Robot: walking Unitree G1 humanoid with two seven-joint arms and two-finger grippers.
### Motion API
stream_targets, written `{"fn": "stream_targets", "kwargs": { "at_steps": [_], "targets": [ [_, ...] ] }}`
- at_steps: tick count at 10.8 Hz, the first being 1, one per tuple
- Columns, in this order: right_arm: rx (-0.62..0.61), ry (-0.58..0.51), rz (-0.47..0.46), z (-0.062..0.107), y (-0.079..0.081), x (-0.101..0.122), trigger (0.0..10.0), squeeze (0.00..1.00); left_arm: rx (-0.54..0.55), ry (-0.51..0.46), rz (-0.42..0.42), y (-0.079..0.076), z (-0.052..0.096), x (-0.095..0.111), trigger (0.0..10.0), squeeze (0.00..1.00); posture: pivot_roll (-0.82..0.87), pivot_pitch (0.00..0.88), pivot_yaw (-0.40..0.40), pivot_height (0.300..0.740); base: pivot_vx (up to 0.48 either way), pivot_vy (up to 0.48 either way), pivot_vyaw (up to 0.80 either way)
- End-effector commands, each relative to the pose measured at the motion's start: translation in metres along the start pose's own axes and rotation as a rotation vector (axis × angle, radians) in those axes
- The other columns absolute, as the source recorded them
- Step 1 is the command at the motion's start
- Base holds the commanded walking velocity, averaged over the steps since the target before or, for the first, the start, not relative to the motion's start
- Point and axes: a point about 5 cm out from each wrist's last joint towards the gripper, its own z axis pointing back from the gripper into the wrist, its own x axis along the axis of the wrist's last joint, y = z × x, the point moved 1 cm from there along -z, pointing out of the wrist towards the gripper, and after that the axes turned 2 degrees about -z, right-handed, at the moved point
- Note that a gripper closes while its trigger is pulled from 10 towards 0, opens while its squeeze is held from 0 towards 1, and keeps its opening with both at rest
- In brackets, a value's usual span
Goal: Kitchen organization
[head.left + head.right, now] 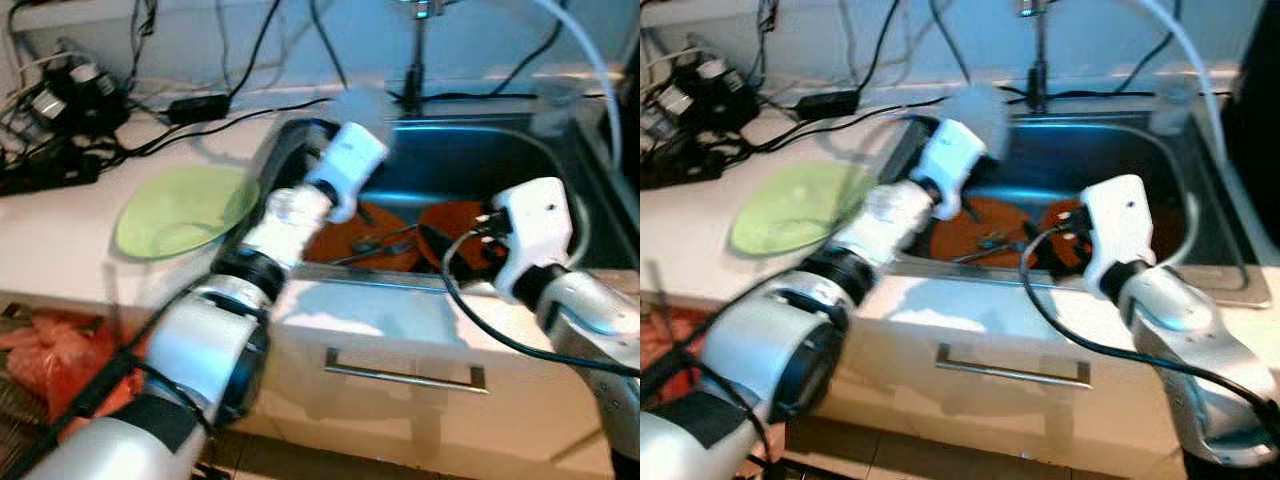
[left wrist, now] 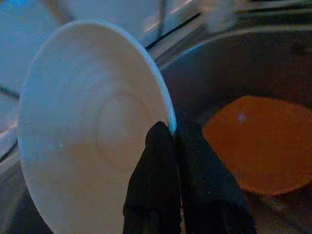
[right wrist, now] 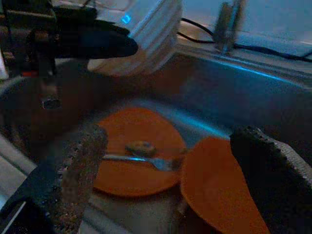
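My left gripper point(image 2: 174, 130) is shut on the rim of a white dish point(image 2: 92, 126) and holds it on edge over the left part of the steel sink point(image 1: 480, 150). The same dish point(image 3: 146, 29) is seen from the right wrist, above the basin. Two orange plates lie in the sink, one on the left point(image 3: 131, 146) and one on the right point(image 3: 219, 190). A fork point(image 3: 141, 159) rests on the left one. My right gripper point(image 3: 170, 139) hovers open over the front of the sink, its fingers point(image 3: 78, 165) spread wide above the plates.
A light green plate point(image 1: 185, 210) lies on the counter left of the sink. Black cables and power adapters point(image 1: 60, 110) crowd the back left. The faucet point(image 1: 415, 50) stands behind the basin. A drawer handle point(image 1: 400, 373) is below the counter edge, and a red bag point(image 1: 45, 360) lies low left.
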Motion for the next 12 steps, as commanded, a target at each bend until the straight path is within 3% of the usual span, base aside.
{"fn": "stream_targets", "kwargs": {
  "at_steps": [1,2,5,6,9,11,12],
  "targets": [
    [-0.013,0.008,0.011,0.004,0.000,0.001,10.0,0.00,0.004,-0.015,-0.006,0.005,-0.001,0.008,0.0,0.00,-0.36,0.000,0.191,0.740,0.000,0.000,0.00],
    [-0.035,0.033,0.019,0.009,-0.003,-0.001,10.0,0.00,-0.031,0.030,0.040,-0.008,-0.003,-0.001,0.0,0.00,-0.37,0.000,0.188,0.740,0.000,0.000,0.00],
    [-0.039,0.051,0.012,0.012,-0.004,-0.001,10.0,0.00,-0.071,0.078,0.114,-0.020,-0.005,-0.009,0.0,0.00,-0.38,0.000,0.183,0.740,0.000,0.000,0.00],
    [-0.001,0.024,-0.013,0.015,0.002,0.004,10.0,0.00,-0.074,0.134,0.172,-0.026,-0.004,-0.019,0.0,0.00,-0.39,0.000,0.178,0.740,0.000,0.000,0.00],
    [0.170,-0.029,-0.056,0.019,0.029,0.013,10.0,0.00,0.013,0.221,0.254,-0.019,0.006,-0.044,0.0,0.00,-0.39,0.000,0.169,0.740,0.000,0.000,0.00],
    [0.204,-0.019,-0.060,0.021,0.034,0.013,10.0,0.00,0.043,0.271,0.289,-0.017,0.013,-0.057,0.0,0.00,-0.39,0.000,0.161,0.740,0.000,0.000,0.00],
    [0.218,-0.015,-0.063,0.022,0.036,0.013,10.0,0.00,0.048,0.286,0.297,-0.016,0.016,-0.062,0.8,0.00,-0.39,0.000,0.160,0.740,0.000,0.000,0.00]
  ]
}}
